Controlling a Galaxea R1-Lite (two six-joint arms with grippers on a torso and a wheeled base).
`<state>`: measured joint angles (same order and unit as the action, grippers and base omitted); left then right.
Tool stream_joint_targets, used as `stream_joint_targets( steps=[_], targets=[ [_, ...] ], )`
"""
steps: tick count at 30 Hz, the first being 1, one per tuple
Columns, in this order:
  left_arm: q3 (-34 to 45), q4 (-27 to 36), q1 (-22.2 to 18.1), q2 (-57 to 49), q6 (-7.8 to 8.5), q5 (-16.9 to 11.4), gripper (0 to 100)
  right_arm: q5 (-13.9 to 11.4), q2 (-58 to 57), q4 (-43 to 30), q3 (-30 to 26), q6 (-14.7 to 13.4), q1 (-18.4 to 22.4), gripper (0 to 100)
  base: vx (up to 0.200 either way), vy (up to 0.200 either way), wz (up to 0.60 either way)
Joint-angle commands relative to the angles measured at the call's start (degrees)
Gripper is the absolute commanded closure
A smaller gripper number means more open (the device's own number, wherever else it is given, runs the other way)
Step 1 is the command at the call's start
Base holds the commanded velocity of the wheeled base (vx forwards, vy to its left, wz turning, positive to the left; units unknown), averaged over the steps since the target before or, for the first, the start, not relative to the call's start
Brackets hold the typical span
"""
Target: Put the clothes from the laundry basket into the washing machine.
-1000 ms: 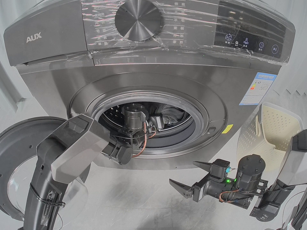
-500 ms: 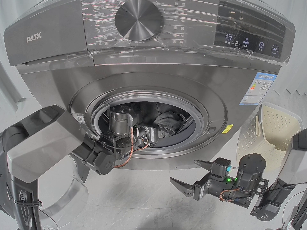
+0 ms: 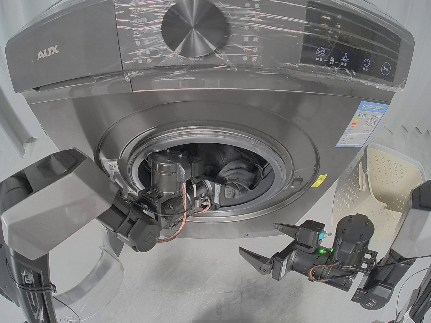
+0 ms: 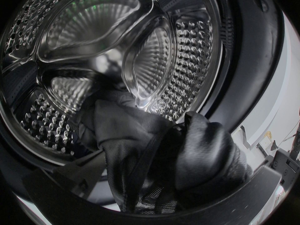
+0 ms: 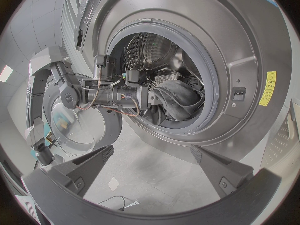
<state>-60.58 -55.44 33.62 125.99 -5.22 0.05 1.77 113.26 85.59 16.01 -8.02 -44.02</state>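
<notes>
The grey front-loading washing machine (image 3: 215,113) has its round opening facing me. A dark garment (image 3: 240,173) lies bunched at the mouth of the drum (image 4: 93,32), partly over the door seal. My left gripper (image 3: 224,189) sits just inside the opening against the garment. One of its fingers (image 4: 82,175) stands far out to the side, the other is hidden under the draped garment (image 4: 187,160). My right gripper (image 3: 258,238) hangs open and holds nothing, low in front of the machine. The cream perforated laundry basket (image 3: 390,180) stands to the right.
The washer's round glass door (image 5: 78,128) is swung open to the left, behind my left arm. The grey floor (image 3: 193,274) lies below the opening. A cable (image 5: 115,200) lies on the floor.
My left arm has pulled back from deeper in the drum to its mouth, and the dark garment now bulges at the opening. The right arm has barely moved.
</notes>
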Motion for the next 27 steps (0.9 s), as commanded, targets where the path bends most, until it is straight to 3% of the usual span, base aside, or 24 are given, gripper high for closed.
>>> stream_joint_targets(
  steps=[1, 5, 7, 12, 13, 15, 20, 27],
  targets=[
    [-3.5, -4.2, -0.6, 5.8, 0.03, 0.4, 100, 0.0, 0.0, 0.0, 0.0, 0.0, 0.0, 0, 0.0, 0.0, 0.0],
    [-6.5, -5.8, -0.7, 8.9, -0.5, 0.5, 100, 0.0, 0.2, 0.1, 0.0, 0.0, 0.0, 0, 0.0, 0.0, 0.0],
    [-10.7, -7.0, -1.3, 12.3, -0.67, 1.8, 100, 0.0, 0.3, 0.0, 0.0, -0.1, 0.0, 0, 0.0, 0.0, 0.0],
    [-25.8, -7.0, -3.7, 21.0, -1.81, 8.4, 100, 0.0, 0.3, 0.0, 0.0, -0.1, 0.0, 0, 0.0, 0.0, 0.0],
    [-26.3, -6.9, -3.8, 21.2, -1.9, 8.6, 100, 0.0, 0.4, 0.0, 0.0, -0.1, 0.0, 0, 0.0, 0.0, 0.0],
    [-34.3, -5.6, -5.2, 24.8, -3.22, 10.7, 100, 0.0, 0.4, 0.0, 0.0, -0.1, -0.1, 0, 0.0, 0.0, 0.0],
    [-45.1, -3.0, -6.9, 28.7, -5.42, 12.9, 100, 0.0, 0.5, 0.1, 0.0, -0.1, -0.1, 0, 0.0, 0.0, 0.0],
    [-50.4, -2.5, -6.9, 30.5, -5.86, 14.2, 100, 0.0, 0.5, 0.1, 0.0, -0.1, -0.3, 0, 0.0, 0.0, 0.0]
  ],
)
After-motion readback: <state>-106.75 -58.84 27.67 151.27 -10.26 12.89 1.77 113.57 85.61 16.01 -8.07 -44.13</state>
